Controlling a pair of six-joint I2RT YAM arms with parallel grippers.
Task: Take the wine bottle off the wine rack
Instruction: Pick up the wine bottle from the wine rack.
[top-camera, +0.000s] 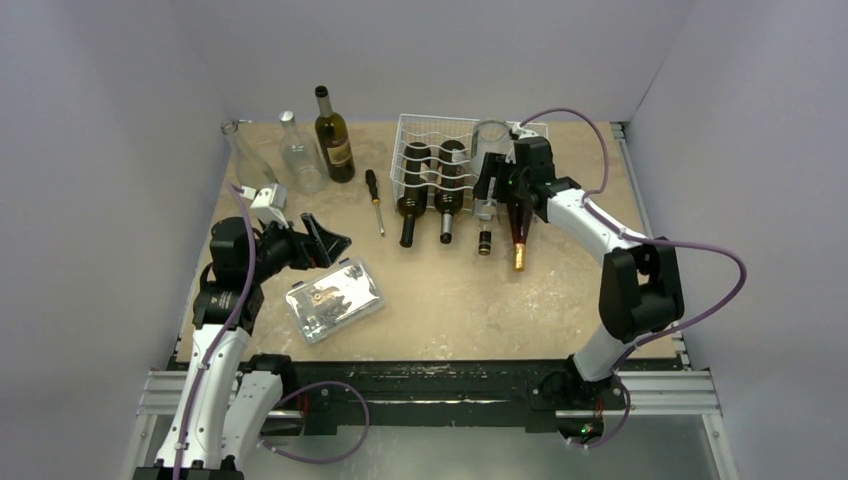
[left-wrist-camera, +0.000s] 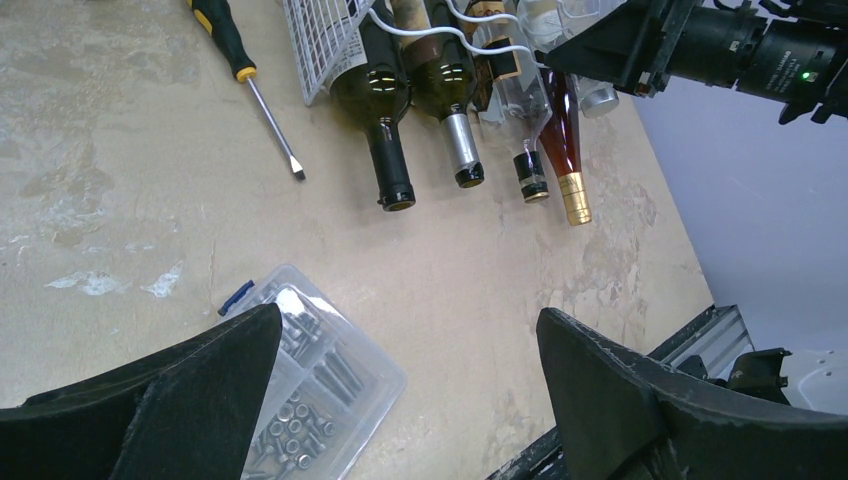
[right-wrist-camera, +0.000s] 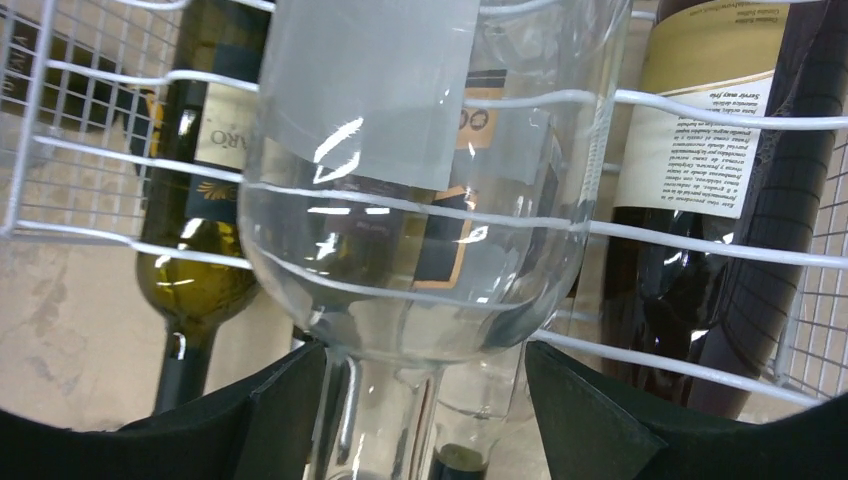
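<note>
In rack (top-camera: 404, 150) at 1 o'clock on worktop (top-camera: 450, 290): clear bottle (right-wrist-camera: 400, 250), neck straddled by partly open right jaws, not clamped. Left jaws wide, empty, 8 o'clock. Grip and lift-out left.

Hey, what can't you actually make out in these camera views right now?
Top view: the right gripper covers much of the clear bottle, so any contact is hidden.
Right wrist view: the bottom edge cuts off that bottle's mouth.
Left wrist view: the top edge cuts off most of the rack; the contents of the box are partly hidden by a jaw.
</note>
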